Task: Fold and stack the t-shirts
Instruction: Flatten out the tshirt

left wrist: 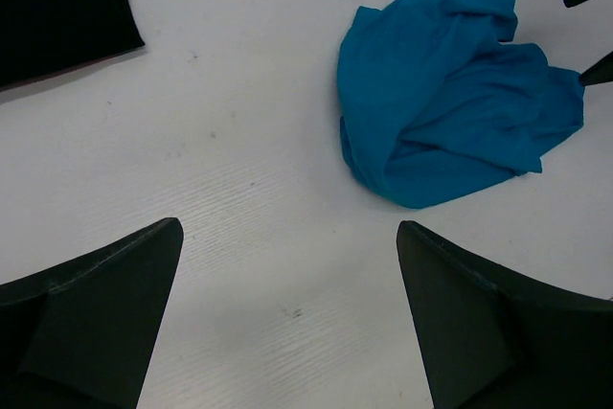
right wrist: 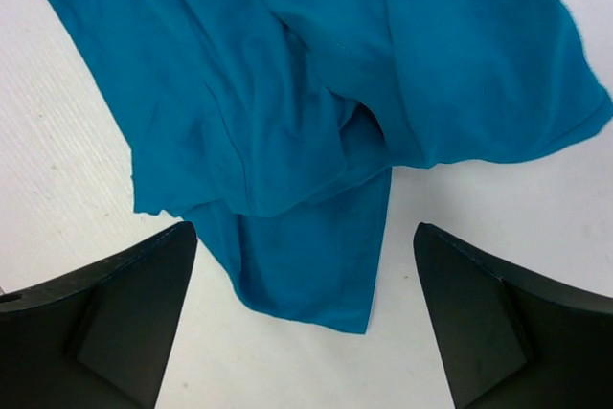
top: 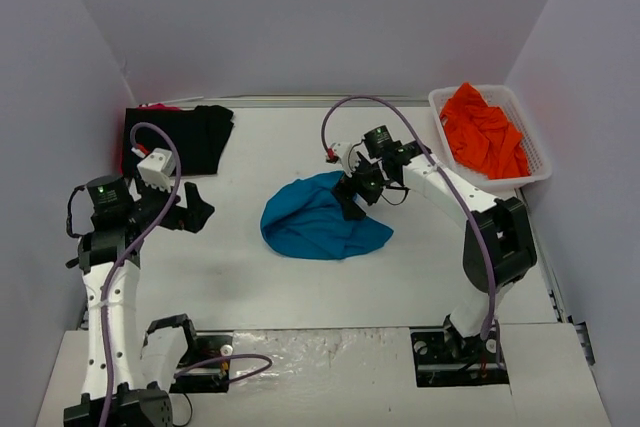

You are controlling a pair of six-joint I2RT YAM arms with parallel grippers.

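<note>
1. Top external view. The teal-blue t-shirt (top: 320, 219) is seen crumpled in a loose heap near the middle of the table (top: 300, 287).
   - The right gripper (top: 355, 197) is placed at the heap's far right edge, fingers spread apart. Contact with the cloth cannot be judged from here.
   - The left gripper (top: 198, 207) is held over bare table well to the left of the heap, fingers parted, nothing grasped.
   - The black t-shirt (top: 195, 137) is laid flat at the far left corner.
   - The orange t-shirts (top: 485, 132) are piled in the white basket (top: 440, 97) at the far right corner.

2. Left wrist view. The left gripper (left wrist: 287, 318) is seen released, and only bare table (left wrist: 239, 170) is framed between its two dark fingers (left wrist: 96, 323).
   - The teal-blue t-shirt (left wrist: 450, 102) is bunched at upper right, well clear of those fingers.
   - The right gripper (left wrist: 589, 31) is glimpsed as two dark tips at the right edge, by the cloth.
   - A corner of the black t-shirt (left wrist: 57, 7) is caught at upper left.

3. Right wrist view. The right gripper (right wrist: 302, 332) is seen wide open, nothing clamped.
   - The teal-blue t-shirt (right wrist: 335, 93) fills the upper frame in rumpled folds.
   - One flap is extended down between the fingers (right wrist: 105, 323), touching neither.
   - White table (right wrist: 498, 198) is exposed on both sides.
</note>
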